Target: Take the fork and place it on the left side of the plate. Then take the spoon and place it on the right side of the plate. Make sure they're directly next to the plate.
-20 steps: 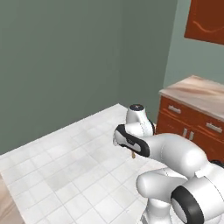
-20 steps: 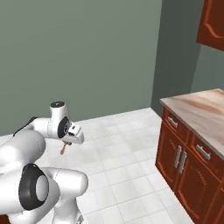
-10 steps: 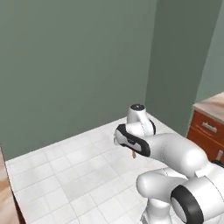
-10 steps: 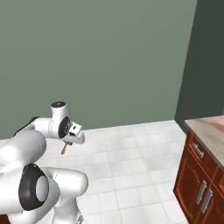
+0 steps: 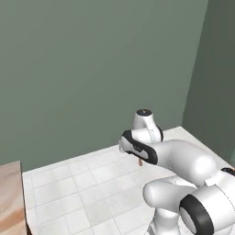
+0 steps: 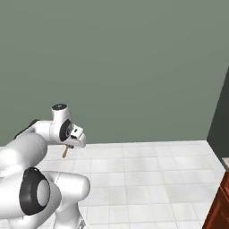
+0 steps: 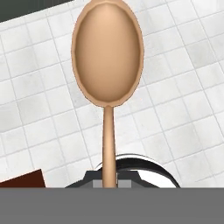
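Spoon step underway: pincer (image 6: pixel 68 146) pinching small tan-brown oval-bowled spoon (image 7: pixel 107 65) by handle, above white tiled floor (image 6: pixel 147 174). Next likely: reach plate, set spoon directly beside its right edge.

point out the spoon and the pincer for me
spoon (image 7: pixel 107 52), hand view, middle of its oval bowl
pincer (image 6: pixel 68 146), right base view, between its tips, where the handle leaves them

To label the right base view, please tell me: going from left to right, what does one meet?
White robot arm → pincer with tan-brown spoon → white tiled floor → dark wooden cabinet.
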